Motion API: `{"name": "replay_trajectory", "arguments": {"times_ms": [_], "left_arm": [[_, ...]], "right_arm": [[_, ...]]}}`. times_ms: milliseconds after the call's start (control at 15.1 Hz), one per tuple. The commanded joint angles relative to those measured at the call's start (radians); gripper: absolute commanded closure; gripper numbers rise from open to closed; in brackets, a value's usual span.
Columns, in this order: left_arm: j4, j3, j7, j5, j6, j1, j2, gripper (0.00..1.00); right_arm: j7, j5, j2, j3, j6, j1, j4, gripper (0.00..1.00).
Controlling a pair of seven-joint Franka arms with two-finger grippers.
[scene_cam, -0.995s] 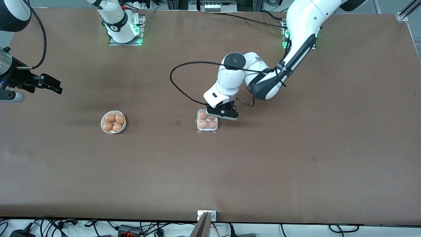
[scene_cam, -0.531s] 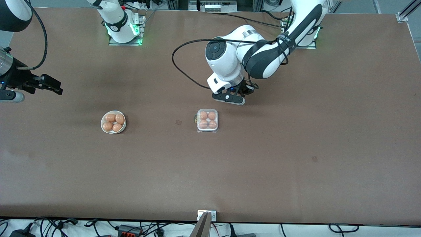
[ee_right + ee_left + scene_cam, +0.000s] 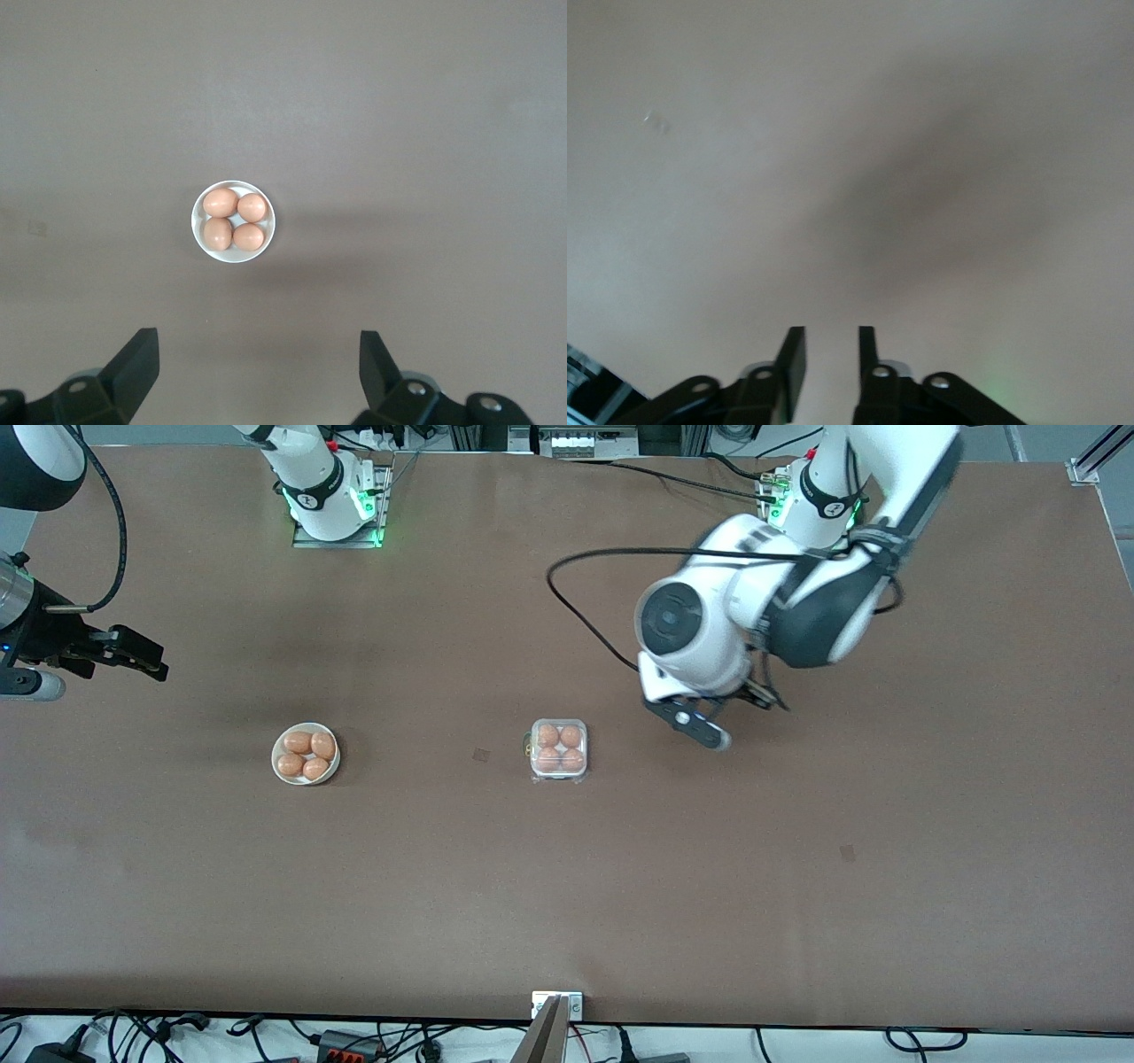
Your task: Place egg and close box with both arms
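We see the box (image 3: pixel 559 749) on the table with four eggs in it and its lid shut. Our left gripper (image 3: pixel 831 363) is up over bare table beside the box, its fingers close together and holding nothing. Our right gripper (image 3: pixel 259 372) waits high up with its fingers wide apart, looking down at the white bowl (image 3: pixel 233 222) of eggs.

Robot lab: bolted arm bases (image 3: pixel 335 509), cables (image 3: pixel 354 1041).
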Motion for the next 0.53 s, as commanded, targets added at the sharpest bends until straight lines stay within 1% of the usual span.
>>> {"name": "replay_trajectory", "arguments": {"times_ms": [0, 66, 133, 265, 332, 398, 464], "left_arm": [[0.006, -0.016, 0.029, 0.001, -0.035, 0.060, -0.058, 0.00], [0.006, -0.017, 0.029, -0.027, -0.042, 0.094, -0.076, 0.00], [0.008, -0.017, 0.029, -0.083, -0.044, 0.141, -0.102, 0.00], [0.050, -0.010, 0.034, -0.218, -0.042, 0.242, -0.122, 0.00], [0.060, -0.010, 0.034, -0.301, -0.036, 0.311, -0.124, 0.00], [0.063, 0.002, 0.034, -0.381, -0.038, 0.356, -0.127, 0.00], [0.061, 0.050, 0.036, -0.425, -0.032, 0.358, -0.139, 0.00]], "right_arm": [[-0.008, -0.001, -0.013, 0.008, 0.010, -0.016, -0.017, 0.00], [-0.008, 0.002, -0.013, 0.007, 0.012, -0.017, -0.014, 0.00], [-0.008, 0.002, -0.013, 0.007, 0.010, -0.019, -0.005, 0.00], [-0.008, 0.002, -0.013, 0.007, 0.006, -0.019, 0.003, 0.00], [-0.009, 0.000, -0.014, 0.005, 0.003, -0.019, 0.003, 0.00], [-0.022, 0.000, -0.014, 0.005, -0.002, -0.019, 0.003, 0.00], [-0.025, -0.003, -0.014, 0.005, -0.008, -0.019, 0.003, 0.00]]}}
